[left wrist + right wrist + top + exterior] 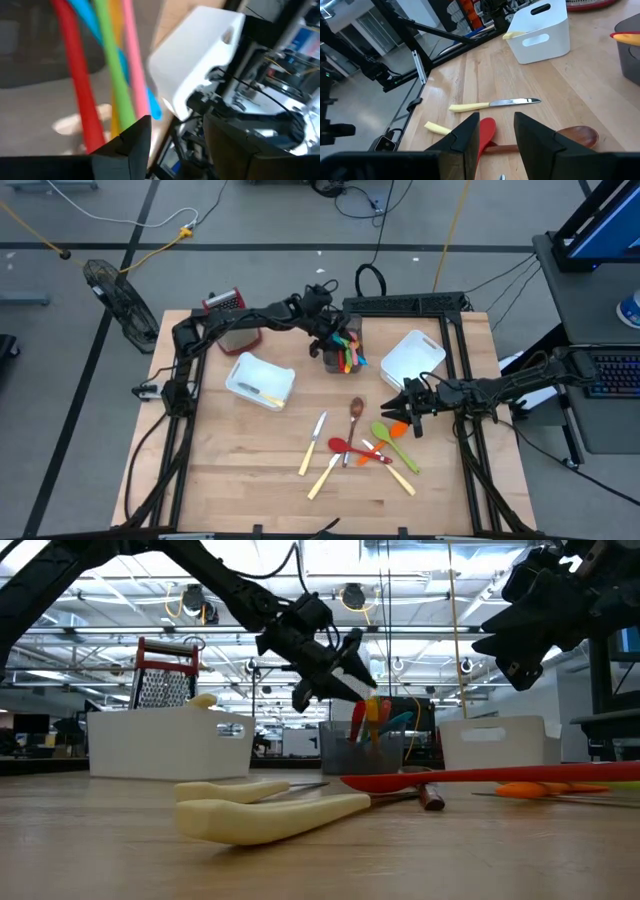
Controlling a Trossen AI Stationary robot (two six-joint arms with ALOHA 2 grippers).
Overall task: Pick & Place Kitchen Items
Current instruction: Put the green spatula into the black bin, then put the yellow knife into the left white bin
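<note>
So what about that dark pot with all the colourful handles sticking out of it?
The grey pot is a small, dark, plastic-looking bin standing upright near the table's far edge, between the two white bins. Red, green, orange, pink and blue utensils stand in it, leaning outwards. The left tool hovers just above them, fingers parted.

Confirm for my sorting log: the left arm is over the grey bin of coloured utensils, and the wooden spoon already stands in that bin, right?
Not quite. The wooden spoon lies on the table, outside the grey bin, as the high view shows. The left gripper is over that bin.

A lab or workshop — exposed ceiling trusses (420, 635), floor cables (120, 220), a framed workbench (250, 480).
</note>
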